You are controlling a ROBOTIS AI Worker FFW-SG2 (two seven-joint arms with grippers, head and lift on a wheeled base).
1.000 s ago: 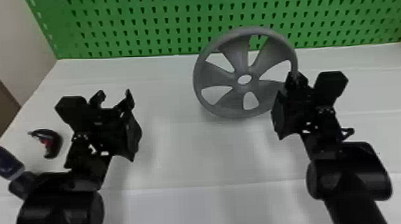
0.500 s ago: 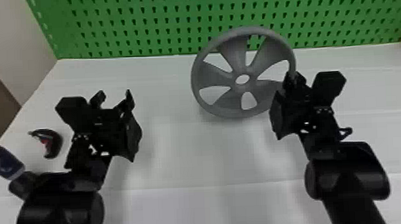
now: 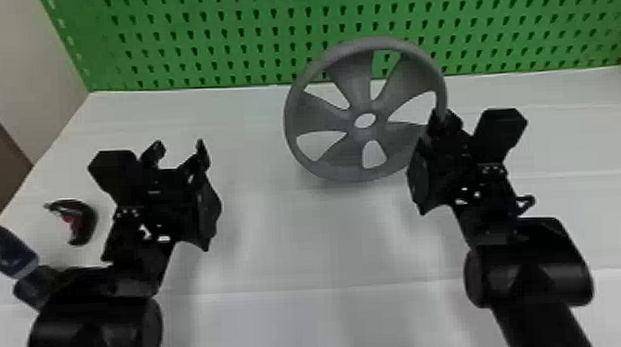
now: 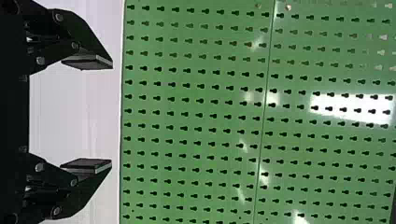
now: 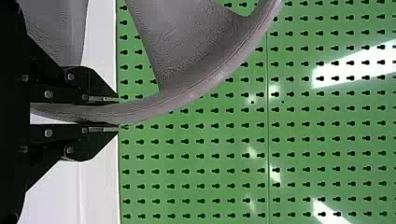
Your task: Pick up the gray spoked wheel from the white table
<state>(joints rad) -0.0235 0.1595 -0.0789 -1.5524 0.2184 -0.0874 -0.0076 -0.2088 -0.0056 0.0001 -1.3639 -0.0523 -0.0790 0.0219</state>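
In the head view my right gripper point(image 3: 442, 119) is at the right edge of the gray spoked wheel point(image 3: 339, 114), which stands tilted above the white table point(image 3: 297, 246), near its back. The right wrist view has my right gripper point(image 5: 106, 114) shut on the rim of the wheel point(image 5: 187, 88), one finger on each side of it. My left gripper point(image 3: 179, 153) is parked over the left part of the table; in the left wrist view the left gripper point(image 4: 109, 114) is open, with nothing between its fingers.
A green pegboard point(image 3: 238, 33) rises along the table's back edge. Left of the left arm lie a dark curved tool with red parts point(image 3: 76, 220) and a dark blue handheld item point(image 3: 5, 251). A pale wall point(image 3: 17, 63) borders the left side.
The wheel has shifted slightly to the left together with my right gripper, which holds its rim throughout. The left arm has kept still.
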